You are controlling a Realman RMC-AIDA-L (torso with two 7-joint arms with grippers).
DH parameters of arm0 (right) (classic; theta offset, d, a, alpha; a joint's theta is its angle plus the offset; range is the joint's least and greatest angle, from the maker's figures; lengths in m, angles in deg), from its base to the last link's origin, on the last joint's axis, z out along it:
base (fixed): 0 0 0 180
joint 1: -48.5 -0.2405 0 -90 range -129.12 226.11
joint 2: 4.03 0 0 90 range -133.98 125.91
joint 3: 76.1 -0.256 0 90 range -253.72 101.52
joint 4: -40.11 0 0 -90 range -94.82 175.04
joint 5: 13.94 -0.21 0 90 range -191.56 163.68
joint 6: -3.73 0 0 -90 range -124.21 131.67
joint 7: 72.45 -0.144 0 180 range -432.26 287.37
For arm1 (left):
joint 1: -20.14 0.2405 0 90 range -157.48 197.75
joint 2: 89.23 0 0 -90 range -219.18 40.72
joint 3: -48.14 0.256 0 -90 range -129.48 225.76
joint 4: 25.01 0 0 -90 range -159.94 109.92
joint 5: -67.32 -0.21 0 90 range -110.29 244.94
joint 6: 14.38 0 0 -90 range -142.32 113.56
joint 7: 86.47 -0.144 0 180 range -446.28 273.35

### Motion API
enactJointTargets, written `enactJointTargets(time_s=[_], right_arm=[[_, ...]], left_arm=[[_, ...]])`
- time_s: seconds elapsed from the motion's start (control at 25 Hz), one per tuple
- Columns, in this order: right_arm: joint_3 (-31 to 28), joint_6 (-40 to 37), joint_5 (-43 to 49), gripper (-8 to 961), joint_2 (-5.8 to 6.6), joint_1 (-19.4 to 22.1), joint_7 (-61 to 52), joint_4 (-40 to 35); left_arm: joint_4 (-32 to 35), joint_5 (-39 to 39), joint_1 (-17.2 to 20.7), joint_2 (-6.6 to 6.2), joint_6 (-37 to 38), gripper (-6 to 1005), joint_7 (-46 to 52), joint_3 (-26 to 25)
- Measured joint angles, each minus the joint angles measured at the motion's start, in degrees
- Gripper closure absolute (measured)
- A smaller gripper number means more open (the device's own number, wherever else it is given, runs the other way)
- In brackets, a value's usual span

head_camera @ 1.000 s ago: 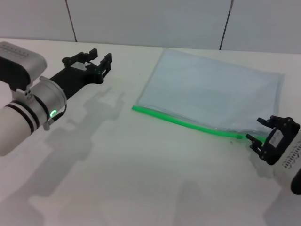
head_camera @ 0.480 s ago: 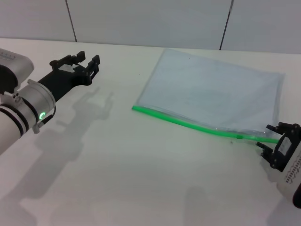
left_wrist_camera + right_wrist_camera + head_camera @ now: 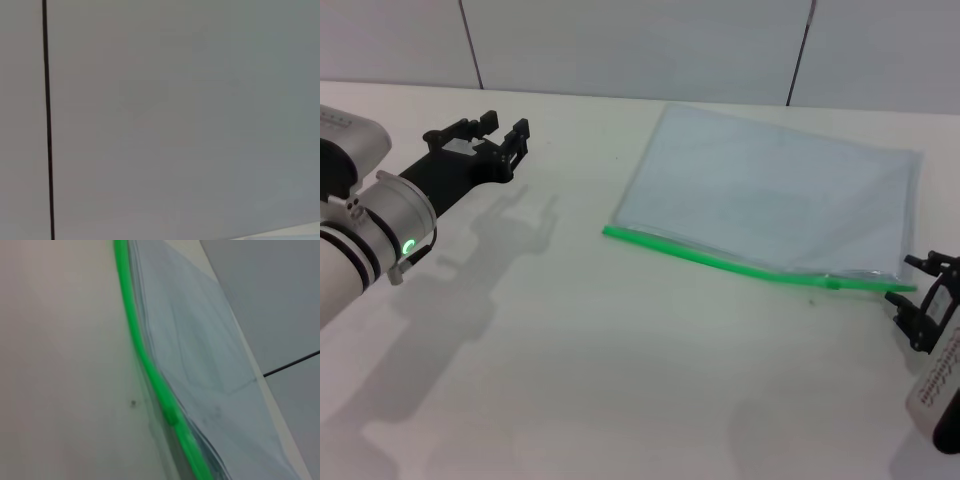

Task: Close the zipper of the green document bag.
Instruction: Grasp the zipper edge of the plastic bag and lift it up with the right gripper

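While flat on the white table [image 3: 620,350], green document bag [image 3: 770,200] right of centre, its translucent blue-grey panel showing nothing distinct inside. Zipper [image 3: 740,265] along the near long edge, running from the near left corner to the right corner; small darker slider [image 3: 833,282] close to the right end, also visible in the right wrist view on the green strip [image 3: 150,365]. Right gripper [image 3: 928,298] just beside that right corner, fingers parted, not seen touching the strip, nothing held. Left gripper [image 3: 480,135] well apart on the far left, raised above the table, jaws part open and empty. Left wrist view only a grey wall panel [image 3: 175,120].
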Motion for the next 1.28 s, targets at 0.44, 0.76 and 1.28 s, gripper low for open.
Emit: enactJointTargets(time_s=[0.44,0.76,1.28], right_arm=[[1.0,3.0,2.0,494,-0.15,-0.3,0.0,1.9],[2.7,10.5,2.2,495,-0.27,-2.5,-0.1,7.2],[4.6,15.3,1.3,497,-0.34,-7.6,-0.7,12.5]], left_arm=[[-0.1,0.1,-0.2,-0.04,0.1,570,0.1,0.0],[-0.2,0.1,-0.4,0.20,0.5,568,0.1,0.0],[-0.3,0.0,-0.8,0.49,0.5,576,0.0,0.2]])
